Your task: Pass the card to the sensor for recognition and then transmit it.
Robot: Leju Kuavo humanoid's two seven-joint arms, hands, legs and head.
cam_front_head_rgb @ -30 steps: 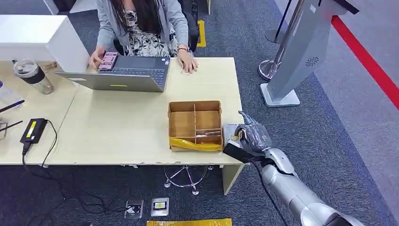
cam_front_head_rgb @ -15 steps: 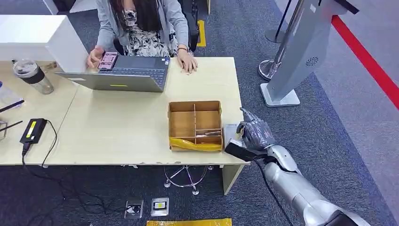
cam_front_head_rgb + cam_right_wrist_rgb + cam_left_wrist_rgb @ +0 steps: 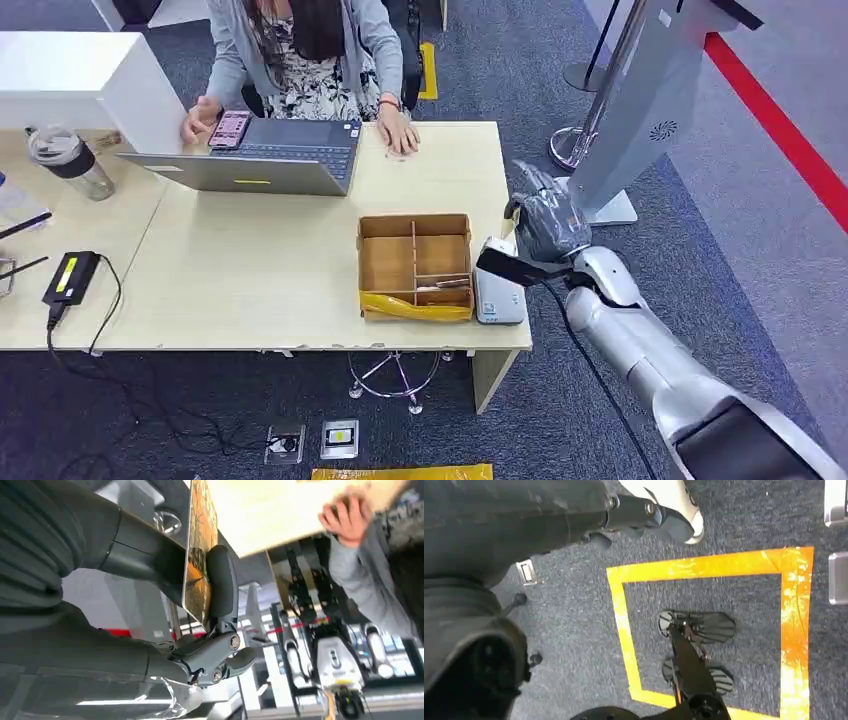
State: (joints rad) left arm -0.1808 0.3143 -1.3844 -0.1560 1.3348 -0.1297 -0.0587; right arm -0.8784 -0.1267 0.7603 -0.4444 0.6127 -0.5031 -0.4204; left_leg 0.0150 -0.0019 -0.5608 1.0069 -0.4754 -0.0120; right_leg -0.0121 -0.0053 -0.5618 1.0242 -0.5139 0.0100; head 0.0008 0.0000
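The right hand [image 3: 545,225] pinches an orange card [image 3: 200,565] between thumb and fingers [image 3: 222,585], just past the counter [image 3: 280,270] edge above the sensor [image 3: 498,295].

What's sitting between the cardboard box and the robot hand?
In the head view, a small grey card reader lies on the table edge, between the cardboard box and the right robot hand.

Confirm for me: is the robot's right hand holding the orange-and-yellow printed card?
Yes, in the right wrist view the right hand pinches the orange-and-yellow printed card between its thick thumb and a dark finger.
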